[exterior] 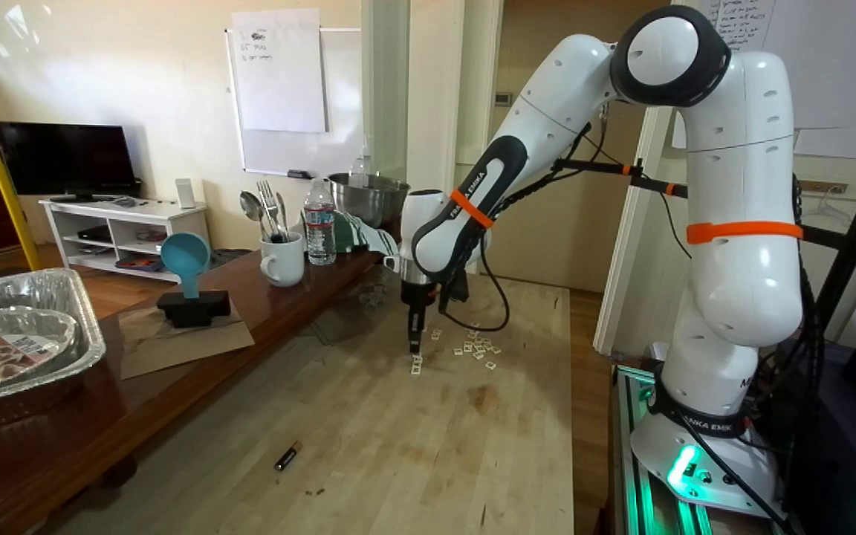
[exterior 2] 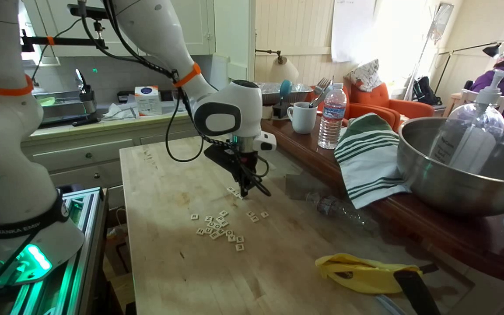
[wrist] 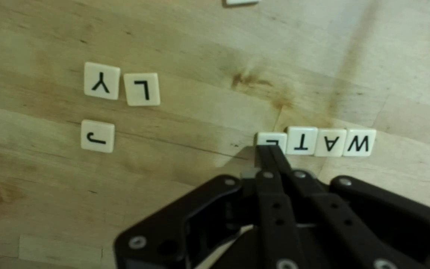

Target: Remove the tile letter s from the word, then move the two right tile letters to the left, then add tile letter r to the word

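Four-tile word [wrist: 319, 142] overlapped at one end by clenched gripper [wrist: 268, 146]

The word is laid out as a straight row on the pale wooden table [exterior 2: 182, 284], its letters seen upside down in the wrist view. There, a W tile [wrist: 360, 142] is set at the right, followed leftward by an A tile [wrist: 330, 142], a T tile [wrist: 301, 141] and an end tile [wrist: 270, 137] whose letter is partly covered. The end tile is overlapped by the gripper's tips, which are pressed tightly together; whether it is touched cannot be made out.

Well apart from the row, an L tile [wrist: 142, 89] and a Y tile [wrist: 102, 81] are placed side by side, with a J tile [wrist: 97, 136] near them. In an exterior view, more tiles [exterior 2: 217, 226] are scattered in a loose cluster, and a yellow object [exterior 2: 361, 275] is seen farther out. A battery [exterior: 288, 456] is also left lying on the table.

On the dark wooden ledge [exterior: 86, 438], a mug [exterior: 282, 260] filled with cutlery [exterior: 272, 212] is placed near a water bottle [exterior: 320, 227].
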You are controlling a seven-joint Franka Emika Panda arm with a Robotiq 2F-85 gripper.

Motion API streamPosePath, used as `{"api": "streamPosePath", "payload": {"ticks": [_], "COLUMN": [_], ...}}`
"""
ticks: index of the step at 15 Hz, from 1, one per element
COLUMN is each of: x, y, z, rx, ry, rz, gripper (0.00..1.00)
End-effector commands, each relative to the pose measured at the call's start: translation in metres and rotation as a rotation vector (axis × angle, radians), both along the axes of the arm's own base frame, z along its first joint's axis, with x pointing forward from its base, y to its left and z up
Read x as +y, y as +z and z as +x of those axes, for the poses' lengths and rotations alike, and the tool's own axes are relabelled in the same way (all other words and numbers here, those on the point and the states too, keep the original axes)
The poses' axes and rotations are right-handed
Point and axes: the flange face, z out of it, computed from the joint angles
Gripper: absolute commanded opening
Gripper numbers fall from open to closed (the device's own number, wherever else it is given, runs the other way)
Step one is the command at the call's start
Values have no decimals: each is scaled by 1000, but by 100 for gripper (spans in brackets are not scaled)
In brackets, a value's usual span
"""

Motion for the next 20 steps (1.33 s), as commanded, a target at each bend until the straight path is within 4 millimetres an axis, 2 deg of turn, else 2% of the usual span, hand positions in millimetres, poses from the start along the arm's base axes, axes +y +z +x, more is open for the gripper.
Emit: {"api": "streamPosePath", "payload": {"ticks": [1, 8, 12, 20], "x": [1, 4, 0, -19], "y": [12, 32, 43, 53], "z": [-4, -10, -22, -54], "rx": [-10, -13, 5, 29], "ry": [-3, 14, 3, -36], "rz": [10, 7, 4, -38], "gripper": [0, 0, 0, 0]}}
